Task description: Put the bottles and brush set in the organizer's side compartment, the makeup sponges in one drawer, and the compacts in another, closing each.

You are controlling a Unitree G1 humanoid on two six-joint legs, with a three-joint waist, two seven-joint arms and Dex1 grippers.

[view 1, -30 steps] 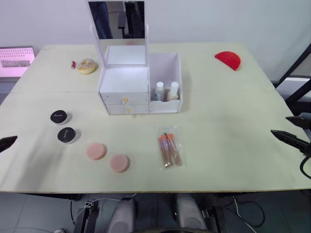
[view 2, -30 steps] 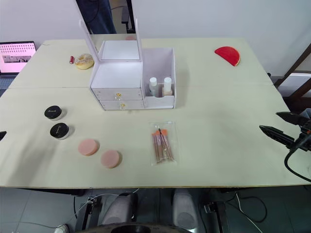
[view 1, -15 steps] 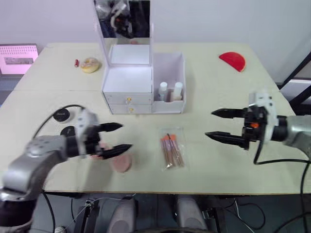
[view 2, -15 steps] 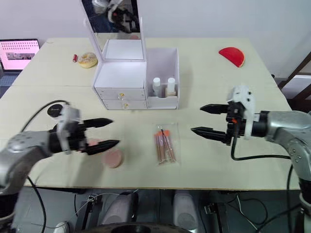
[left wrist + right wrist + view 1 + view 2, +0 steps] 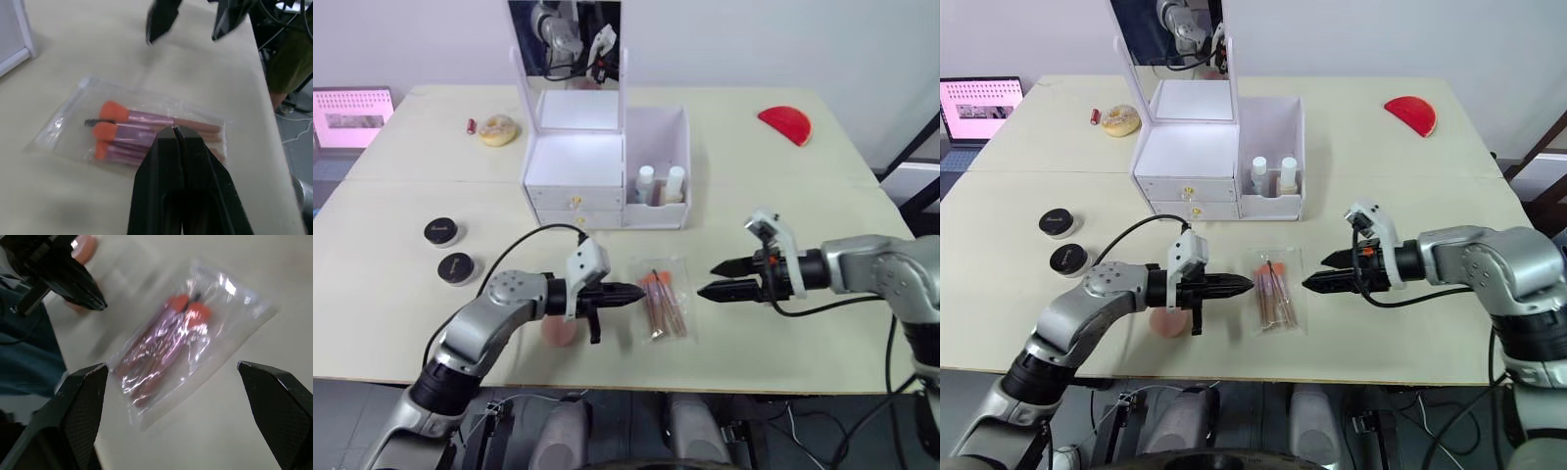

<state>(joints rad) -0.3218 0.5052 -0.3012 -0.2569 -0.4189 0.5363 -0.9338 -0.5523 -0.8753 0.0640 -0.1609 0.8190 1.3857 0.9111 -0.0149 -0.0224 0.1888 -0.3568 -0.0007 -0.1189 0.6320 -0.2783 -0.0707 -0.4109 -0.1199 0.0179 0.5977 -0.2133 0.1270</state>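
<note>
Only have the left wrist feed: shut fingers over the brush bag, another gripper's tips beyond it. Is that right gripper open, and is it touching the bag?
Observer: The right gripper is open. It points at the brush set from the robot's right side, just off the bag's edge, not touching.
Operator: Bottles left to move?
Observer: No. Two bottles already stand in the side compartment of the organizer.
Operator: Drawers?
Observer: Both drawers are shut.
</note>
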